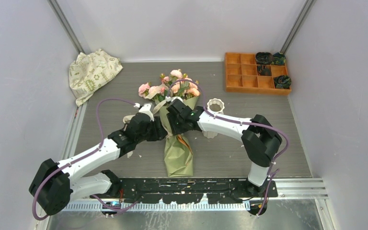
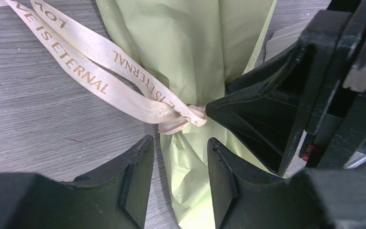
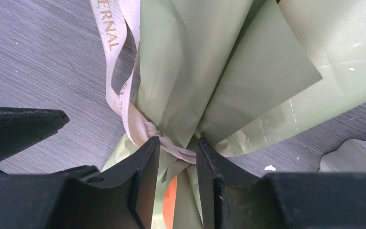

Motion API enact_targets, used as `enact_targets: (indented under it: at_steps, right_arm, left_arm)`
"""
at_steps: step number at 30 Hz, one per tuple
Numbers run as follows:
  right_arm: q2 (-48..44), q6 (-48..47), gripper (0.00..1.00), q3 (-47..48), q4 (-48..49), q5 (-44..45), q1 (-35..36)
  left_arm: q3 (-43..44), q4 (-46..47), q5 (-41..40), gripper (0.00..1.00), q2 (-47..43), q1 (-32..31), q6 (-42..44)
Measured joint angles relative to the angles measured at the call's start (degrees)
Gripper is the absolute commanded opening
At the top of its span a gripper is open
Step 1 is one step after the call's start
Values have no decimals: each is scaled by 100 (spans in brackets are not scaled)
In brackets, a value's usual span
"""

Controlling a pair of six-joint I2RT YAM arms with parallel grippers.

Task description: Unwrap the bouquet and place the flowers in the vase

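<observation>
Grey table (image 1: 124, 86): bouquet (image 1: 178, 153) is lying flat; right gripper (image 3: 177, 148) is part open at the ribbon (image 3: 114, 57) knot; left gripper (image 2: 178, 148) is hovering, jaws apart, straddling the paper (image 2: 190, 47).

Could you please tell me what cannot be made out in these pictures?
- Ribbon knot: hidden in the top view beneath both arms.
- Vase sides: top view, mostly behind the right arm.
- Flowers: beyond the upper edge in both wrist views.
- Tray contents: dark, too small.
</observation>
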Motion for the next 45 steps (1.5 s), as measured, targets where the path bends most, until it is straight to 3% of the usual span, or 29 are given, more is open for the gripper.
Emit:
enact_targets:
  at_steps: [3, 16, 22, 25, 31, 37, 45]
  right_arm:
    - [90, -11, 34, 33, -7, 7, 0]
    - [129, -26, 42, 48, -223, 13, 0]
    - [44, -87, 25, 68, -332, 13, 0]
    - [44, -157, 22, 116, -426, 13, 0]
    - [46, -315, 1, 319, -568, 15, -2]
    - [44, -444, 1, 656, -809, 22, -20]
    - [44, -588, 1, 1696, -1250, 127, -98]
  left_arm:
    - [0, -2, -31, 46, 0, 0, 2]
    - [-39, -61, -175, 46, -17, 0, 13]
    - [20, -302, -229, 46, -39, -2, 17]
    - [103, -437, -264, 46, -149, -2, 0]
    - [122, -669, -372, 47, -726, -33, -103]
    - [131, -734, -382, 47, -879, -55, -144]
    - [667, -750, -407, 47, 273, -66, 50]
